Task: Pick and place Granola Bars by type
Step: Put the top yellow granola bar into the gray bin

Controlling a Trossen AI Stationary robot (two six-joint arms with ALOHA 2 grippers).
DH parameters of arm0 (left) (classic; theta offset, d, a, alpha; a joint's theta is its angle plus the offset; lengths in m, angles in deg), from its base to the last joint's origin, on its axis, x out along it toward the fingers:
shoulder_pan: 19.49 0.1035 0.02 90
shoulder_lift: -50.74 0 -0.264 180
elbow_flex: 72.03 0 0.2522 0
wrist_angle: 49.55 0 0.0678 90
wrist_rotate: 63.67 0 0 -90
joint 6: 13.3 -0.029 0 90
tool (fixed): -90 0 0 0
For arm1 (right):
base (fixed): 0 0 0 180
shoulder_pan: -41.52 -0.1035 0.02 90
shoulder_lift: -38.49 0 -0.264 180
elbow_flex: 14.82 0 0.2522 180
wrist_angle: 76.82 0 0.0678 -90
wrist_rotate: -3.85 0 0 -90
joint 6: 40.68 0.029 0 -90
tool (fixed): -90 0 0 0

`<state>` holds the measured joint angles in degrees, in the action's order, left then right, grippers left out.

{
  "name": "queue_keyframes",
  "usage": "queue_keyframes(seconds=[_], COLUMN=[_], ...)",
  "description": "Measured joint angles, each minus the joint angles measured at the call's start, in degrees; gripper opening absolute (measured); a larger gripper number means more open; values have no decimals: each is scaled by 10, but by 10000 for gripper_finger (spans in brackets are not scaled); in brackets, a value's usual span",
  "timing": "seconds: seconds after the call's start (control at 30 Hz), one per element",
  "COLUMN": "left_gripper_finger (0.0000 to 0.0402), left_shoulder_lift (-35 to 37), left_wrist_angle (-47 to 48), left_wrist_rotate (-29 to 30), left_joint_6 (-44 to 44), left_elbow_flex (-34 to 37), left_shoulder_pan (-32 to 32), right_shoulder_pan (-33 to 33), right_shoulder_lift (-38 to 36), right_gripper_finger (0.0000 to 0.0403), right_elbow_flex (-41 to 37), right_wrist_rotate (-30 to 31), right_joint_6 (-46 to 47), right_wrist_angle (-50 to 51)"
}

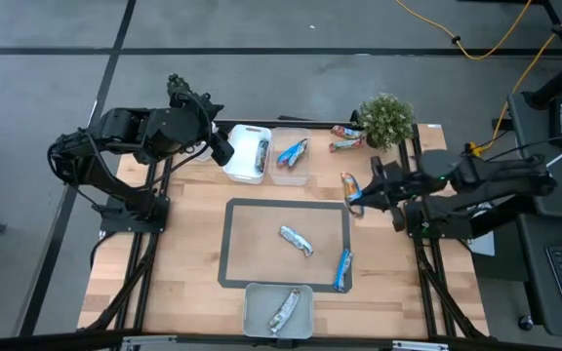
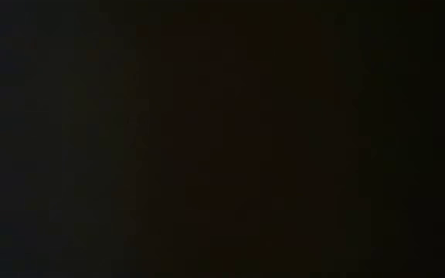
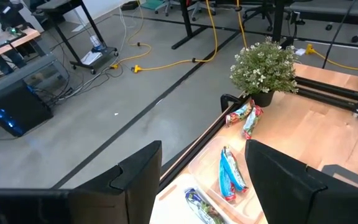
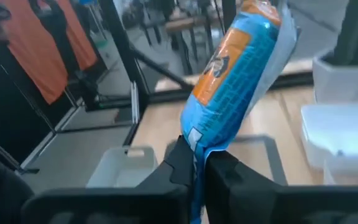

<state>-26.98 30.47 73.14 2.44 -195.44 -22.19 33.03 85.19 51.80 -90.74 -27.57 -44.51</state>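
From above, the right claw point(image 1: 356, 198) hangs at the right edge of the grey mat point(image 1: 234, 244), pinching a blue-and-orange bar point(image 1: 348, 184); it should travel far-left to the clear tray point(image 1: 290, 168) of blue bars. The low view is black. Left wrist: left claw point(image 3: 204, 171) part open over the trays; right wrist shows the bar point(image 4: 238, 65) held only by its end seam, so move gently.

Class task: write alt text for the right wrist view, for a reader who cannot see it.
The right gripper is shut on the end of a shiny blue and orange foil-wrapped granola bar, which sticks up and away from its dark fingers. Beyond it lie the light wooden table, a pale rectangular tray and a white tray.
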Motion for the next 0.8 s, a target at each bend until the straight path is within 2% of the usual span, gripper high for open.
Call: queue_keyframes(seconds=[0.17, 0.37, 0.57, 0.67, 0.8], left_gripper_finger=[224, 224, 224, 224, 224], left_shoulder_lift=[0, 0, 0, 0, 0], left_wrist_angle=[0, 0, 0, 0, 0], left_wrist_rotate=[0, 0, 0, 0, 0], left_joint_6=[0, 0, 0, 0, 0], left_elbow_flex=[0, 0, 0, 0, 0], left_shoulder_pan=[0, 0, 0, 0, 0], right_shoulder_pan=[-10, -13, 3, 29, 51], right_shoulder_lift=[-8, 4, 37, 65, 124], right_gripper_finger=[11, 31, 11, 14, 30], right_elbow_flex=[0, 0, 0, 6, 56], right_wrist_rotate=[-1, -1, -4, -40, -107], right_joint_6=[-31, -49, -68, -71, -64], right_wrist_angle=[-31, -58, -81, -91, -81])
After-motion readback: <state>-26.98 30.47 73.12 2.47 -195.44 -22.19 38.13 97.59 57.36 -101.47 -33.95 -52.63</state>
